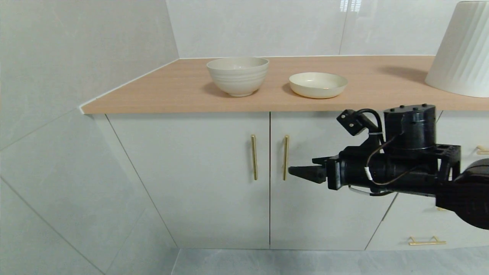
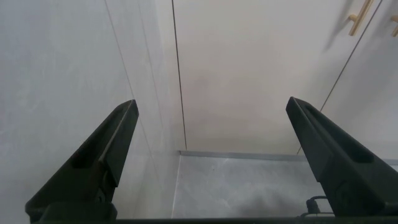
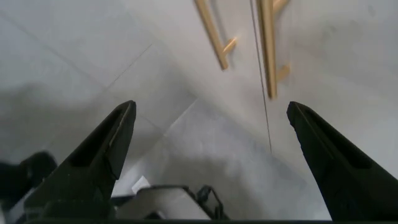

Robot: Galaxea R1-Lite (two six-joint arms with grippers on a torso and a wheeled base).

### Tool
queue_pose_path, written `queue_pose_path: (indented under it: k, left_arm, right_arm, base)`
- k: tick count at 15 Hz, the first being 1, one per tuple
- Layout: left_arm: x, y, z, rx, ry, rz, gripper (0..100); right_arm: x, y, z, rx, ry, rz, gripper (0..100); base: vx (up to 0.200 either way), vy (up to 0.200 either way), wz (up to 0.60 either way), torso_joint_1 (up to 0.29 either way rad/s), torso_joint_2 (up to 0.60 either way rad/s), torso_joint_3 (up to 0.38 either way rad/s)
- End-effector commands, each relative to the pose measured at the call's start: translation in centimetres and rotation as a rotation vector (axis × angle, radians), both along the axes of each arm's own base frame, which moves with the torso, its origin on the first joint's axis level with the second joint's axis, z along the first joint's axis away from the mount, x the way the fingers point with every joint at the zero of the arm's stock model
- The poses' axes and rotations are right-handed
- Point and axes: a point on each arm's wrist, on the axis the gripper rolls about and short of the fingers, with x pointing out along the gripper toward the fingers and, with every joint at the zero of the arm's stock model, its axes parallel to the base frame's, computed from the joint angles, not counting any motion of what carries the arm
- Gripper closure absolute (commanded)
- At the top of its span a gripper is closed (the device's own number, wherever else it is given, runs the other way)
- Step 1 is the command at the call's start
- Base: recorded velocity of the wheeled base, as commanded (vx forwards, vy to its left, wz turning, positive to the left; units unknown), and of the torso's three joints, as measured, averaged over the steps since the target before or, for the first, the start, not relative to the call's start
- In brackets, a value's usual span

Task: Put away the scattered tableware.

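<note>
The right gripper (image 1: pixel 296 172) is held spread wide, just short of the gold door handle (image 1: pixel 285 152). The handle should be centred in that gap before closing.

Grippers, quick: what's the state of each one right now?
Left gripper: open, holding nothing.
Right gripper: open, holding nothing.
</note>
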Motion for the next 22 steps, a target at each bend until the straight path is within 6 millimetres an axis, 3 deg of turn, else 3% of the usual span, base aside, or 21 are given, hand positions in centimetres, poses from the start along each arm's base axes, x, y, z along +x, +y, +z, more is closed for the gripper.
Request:
queue_pose_path:
  k: [1,6,13,16,22]
  left_arm:
    - [0.0,0.0,0.0,0.0,0.0,0.0,0]
    - [0.0,0.0,0.0,0.0,0.0,0.0,0]
    - [0.0,0.0,0.0,0.0,0.0,0.0,0]
    - [0.0,0.0,0.0,0.0,0.0,0.0,0]
    - [0.0,0.0,0.0,0.0,0.0,0.0,0]
  right_arm:
    - [2.8,2.5,-2.6,-0.016,0.063,0.006,0]
    - [5.2,4.3,-5.2,0.032,0.044,-0.09,0]
    - [5.7,5.8,-5.1,0.091,-0.002,-0.123,0]
    - [5.7,5.9,-4.9,0.122,-0.008,-0.129,0]
    - [3.8,7.1,-4.7,0.157,0.027,-0.07,0]
  base:
    - [0.0,0.0,0.0,0.0,0.0,0.0]
    - [0.0,0.0,0.0,0.0,0.0,0.0]
    - [0.0,0.0,0.0,0.0,0.0,0.0]
    - [0.0,0.0,0.0,0.0,0.0,0.0]
    - [0.0,0.0,0.0,0.0,0.0,0.0]
